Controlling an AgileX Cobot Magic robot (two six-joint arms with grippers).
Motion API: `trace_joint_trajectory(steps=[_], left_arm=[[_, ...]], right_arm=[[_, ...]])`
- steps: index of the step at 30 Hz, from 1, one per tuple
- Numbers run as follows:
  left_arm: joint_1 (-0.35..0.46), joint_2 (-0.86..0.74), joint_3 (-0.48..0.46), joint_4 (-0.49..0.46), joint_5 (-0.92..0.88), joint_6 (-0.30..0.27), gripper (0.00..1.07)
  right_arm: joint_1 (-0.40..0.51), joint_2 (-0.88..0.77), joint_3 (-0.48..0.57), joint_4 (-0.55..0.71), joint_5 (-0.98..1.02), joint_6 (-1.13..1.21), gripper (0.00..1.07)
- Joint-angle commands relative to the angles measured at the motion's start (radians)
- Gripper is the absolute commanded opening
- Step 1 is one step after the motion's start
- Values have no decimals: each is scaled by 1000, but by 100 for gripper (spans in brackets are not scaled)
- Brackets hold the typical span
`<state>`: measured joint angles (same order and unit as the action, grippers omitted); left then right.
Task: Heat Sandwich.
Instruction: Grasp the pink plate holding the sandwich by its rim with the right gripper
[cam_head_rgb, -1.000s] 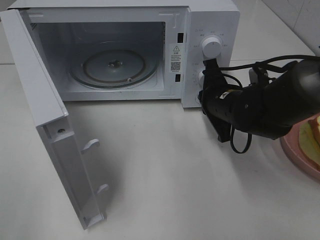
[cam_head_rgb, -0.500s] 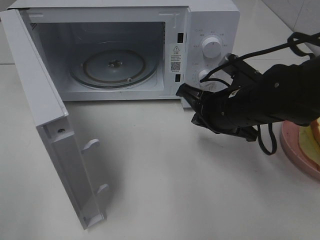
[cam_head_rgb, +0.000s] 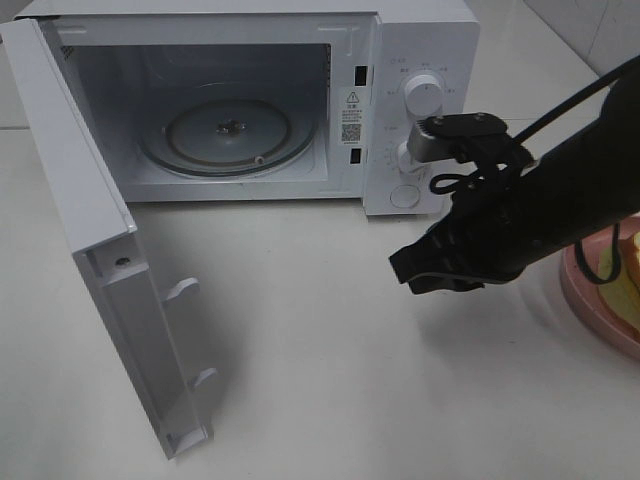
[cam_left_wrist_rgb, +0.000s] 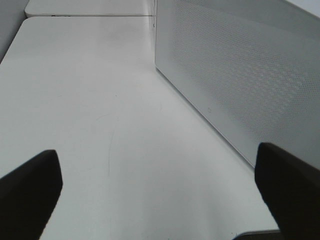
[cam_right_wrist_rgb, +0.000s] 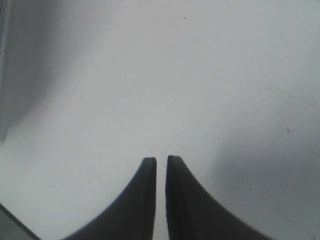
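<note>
Exterior high: the boxy white microwave (cam_head_rgb: 425, 60) stands open, its round glass turntable (cam_head_rgb: 228, 135) bare. The soft-bread sandwich (cam_head_rgb: 628, 265) lies on a glossy pink plate (cam_head_rgb: 590, 300) to the right of the right pincer (cam_head_rgb: 405, 270), so loading and heating remain.

Left wrist: the left pincer (cam_left_wrist_rgb: 160, 200) is spread wide and empty.

Right wrist: the matte black fingers (cam_right_wrist_rgb: 140, 200) are barely apart, gripping nothing above the smooth surface (cam_right_wrist_rgb: 200, 75).
</note>
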<state>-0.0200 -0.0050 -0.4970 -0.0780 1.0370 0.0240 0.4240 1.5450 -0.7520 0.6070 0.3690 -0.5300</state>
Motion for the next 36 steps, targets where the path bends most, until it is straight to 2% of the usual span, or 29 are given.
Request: trace_joint_trajectory(steps=[1, 8, 10, 11, 13, 15, 16, 17, 20, 21, 25, 36], left_arm=[[-8, -26, 4, -3, -10, 1, 101], [-8, -26, 4, -3, -10, 1, 101], [-8, -26, 4, -3, -10, 1, 101], [-8, -26, 4, -3, -10, 1, 101], [-8, -26, 4, -3, -10, 1, 101], [-8, -26, 4, -3, -10, 1, 101], [-8, -26, 4, -3, -10, 1, 101], [-8, -26, 4, -3, -10, 1, 101], [-8, -26, 4, -3, -10, 1, 101], [-8, -26, 4, -3, -10, 1, 101], [-8, -26, 4, -3, -10, 1, 101], [-8, -26, 4, -3, -10, 1, 101]], right_arm=[[-58, -44, 2, -35, 112, -23, 11], [-157, -100, 1, -155, 239, 47, 18], [-181, -114, -3, -188, 260, 96, 22], [-200, -123, -19, -225, 284, 154, 29], [-207, -125, -26, -247, 294, 180, 33], [-213, -125, -49, -318, 313, 248, 44], [-215, -125, -63, -394, 319, 299, 58], [-215, -125, -63, -394, 319, 299, 58], [-215, -125, -74, -485, 319, 335, 81], [-215, -125, -75, -531, 322, 343, 94], [-215, -125, -76, -559, 323, 366, 102], [-216, -76, -76, -711, 322, 535, 99]])
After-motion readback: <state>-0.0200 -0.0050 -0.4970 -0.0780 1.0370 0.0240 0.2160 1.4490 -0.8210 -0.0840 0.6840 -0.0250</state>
